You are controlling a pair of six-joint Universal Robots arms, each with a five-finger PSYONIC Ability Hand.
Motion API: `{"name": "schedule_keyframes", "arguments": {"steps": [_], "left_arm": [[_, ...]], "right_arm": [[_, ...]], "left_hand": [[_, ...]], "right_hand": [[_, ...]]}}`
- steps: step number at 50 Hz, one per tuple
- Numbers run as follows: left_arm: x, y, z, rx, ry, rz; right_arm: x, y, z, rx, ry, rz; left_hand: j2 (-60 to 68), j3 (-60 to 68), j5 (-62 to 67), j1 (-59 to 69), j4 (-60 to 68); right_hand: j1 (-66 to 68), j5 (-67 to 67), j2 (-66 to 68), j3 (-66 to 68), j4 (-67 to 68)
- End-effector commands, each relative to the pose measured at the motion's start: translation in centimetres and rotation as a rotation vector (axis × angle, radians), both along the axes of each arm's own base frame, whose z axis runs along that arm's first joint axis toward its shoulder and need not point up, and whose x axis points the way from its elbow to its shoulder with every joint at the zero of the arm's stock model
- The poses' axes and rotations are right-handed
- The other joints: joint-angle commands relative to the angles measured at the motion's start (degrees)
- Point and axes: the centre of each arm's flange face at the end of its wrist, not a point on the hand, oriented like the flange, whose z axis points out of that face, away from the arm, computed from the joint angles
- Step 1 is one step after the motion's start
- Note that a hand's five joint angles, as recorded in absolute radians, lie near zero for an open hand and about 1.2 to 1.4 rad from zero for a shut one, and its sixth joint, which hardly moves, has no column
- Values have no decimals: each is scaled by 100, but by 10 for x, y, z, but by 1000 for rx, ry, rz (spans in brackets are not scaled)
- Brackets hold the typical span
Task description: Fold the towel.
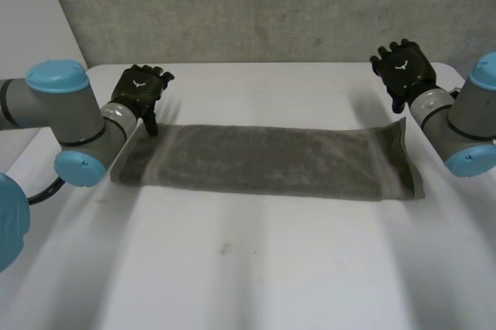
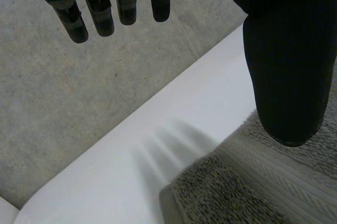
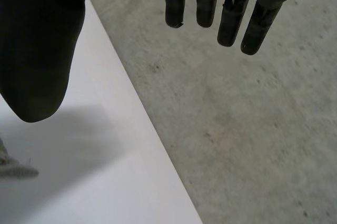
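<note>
I see the grey towel (image 1: 263,161) lying flat on the white bench (image 1: 256,268), a long folded strip running across between the two arms. My left hand (image 1: 139,91) hangs at the towel's far left corner, fingers (image 2: 100,13) straight and spread, holding nothing. Its thumb sits just over the cloth, and I cannot tell whether it touches. My right hand (image 1: 403,68) is wide and empty too, raised near the bench's far edge beyond the towel's right end, clear of the cloth.
</note>
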Motion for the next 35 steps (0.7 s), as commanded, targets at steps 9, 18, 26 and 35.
{"name": "schedule_keyframes", "arguments": {"steps": [9, 18, 26, 35], "left_arm": [[7, 37, 6, 89, 15, -3], [17, 83, 26, 131, 88, -2], [27, 114, 26, 127, 153, 9], [33, 125, 15, 109, 159, 13]], "right_arm": [[-28, 61, 50, 201, -181, -174], [-38, 133, 24, 397, -133, -185], [-37, 167, -17, 490, -100, -144], [-39, 159, -46, 384, -41, -142]], "left_hand": [[67, 52, -135, 18, 52], [68, 52, -135, 18, 52], [63, 48, -139, 13, 47], [84, 69, -118, 35, 69]], "right_hand": [[-286, -149, -308, -263, -294], [605, 743, 584, 628, 598], [1091, 1229, 1070, 1114, 1084], [1396, 1533, 1374, 1419, 1389]]}}
